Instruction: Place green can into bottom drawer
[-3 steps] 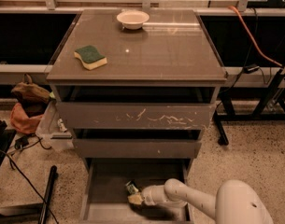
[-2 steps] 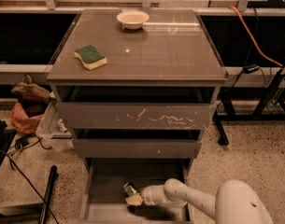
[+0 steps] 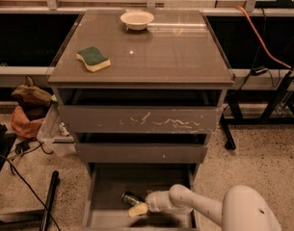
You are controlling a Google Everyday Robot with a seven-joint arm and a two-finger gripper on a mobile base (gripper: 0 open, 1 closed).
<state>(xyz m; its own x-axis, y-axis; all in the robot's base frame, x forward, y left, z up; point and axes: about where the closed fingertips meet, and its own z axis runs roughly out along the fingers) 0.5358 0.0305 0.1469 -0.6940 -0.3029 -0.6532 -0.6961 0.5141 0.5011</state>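
The bottom drawer (image 3: 113, 181) stood pulled out at floor level, and the white arm (image 3: 199, 207) reached into it from the right. Its pincer (image 3: 137, 206) hung low over the drawer floor, towards the front. The green can (image 3: 130, 198) lay tilted just at the tip of the pincer, inside the drawer and touching or nearly touching it. From where I stood I could not tell whether the pincer was clenched on the can or had let it go.

To my eye the step in hand was the setting-down. Doing it well meant getting the can's weight onto the flat floor before release, so it would not roll. It also meant keeping it away from the front lip, then drawing the arm straight back and up without brushing the middle drawer (image 3: 141, 153) overhanging it.

Counting from big to small:
- one counter (image 3: 185, 57) on top of the cabinet
- three drawers, the uppermost being the scratched-front drawer (image 3: 141, 120)
- one arm and one pincer
- one sponge (image 3: 93, 59) on the left of the counter
- one bowl (image 3: 137, 19) at the back of the counter
- one green can
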